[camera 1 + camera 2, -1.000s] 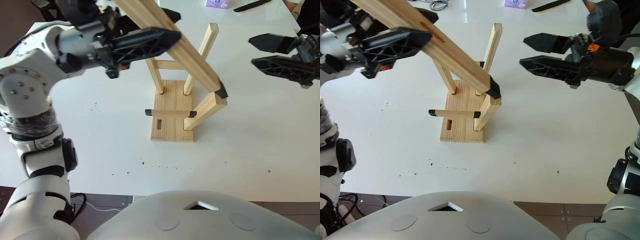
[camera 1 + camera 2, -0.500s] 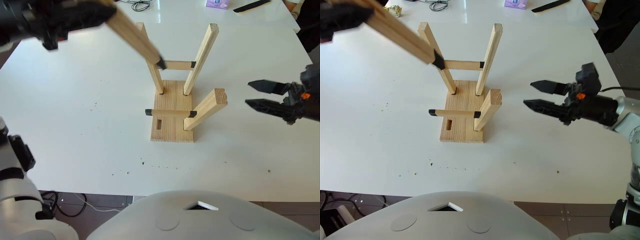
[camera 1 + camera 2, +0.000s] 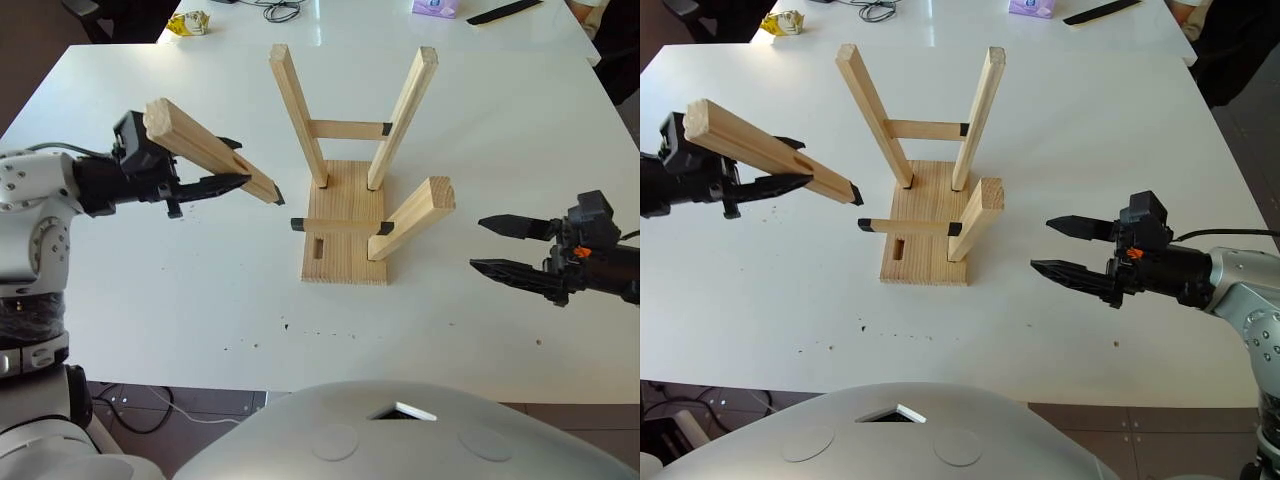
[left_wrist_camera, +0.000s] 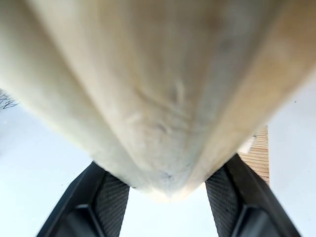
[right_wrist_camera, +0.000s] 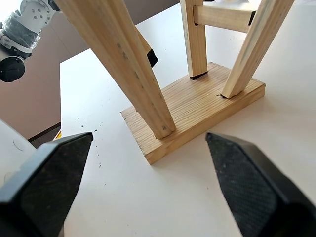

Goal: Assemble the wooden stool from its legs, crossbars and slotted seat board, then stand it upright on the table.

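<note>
The slotted seat board [image 3: 345, 262] lies flat on the white table. Two legs [image 3: 298, 115] stand upright in it, joined by a crossbar [image 3: 346, 130]. A third, shorter-looking leg [image 3: 413, 217] leans out of the board's near right corner, with a second crossbar [image 3: 335, 225] sticking out from it to the left. My left gripper [image 3: 243, 163] is shut on a loose leg [image 3: 195, 148], held slanted above the table left of the stool. The right gripper [image 3: 477, 243] hovers open and empty to the stool's right, its fingers [image 5: 47, 180] pointing at the board [image 5: 197, 108].
A yellow crumpled object [image 3: 194, 22], cables, a purple box [image 3: 435, 8] and a black strip [image 3: 505, 11] lie along the table's far edge. Bare table [image 3: 180, 290] surrounds the stool. The near edge runs just below both arms.
My left arm has swung the held leg from above the stool down and away to the left. The right gripper has dropped lower and nearer, still open. The stool parts stayed put.
</note>
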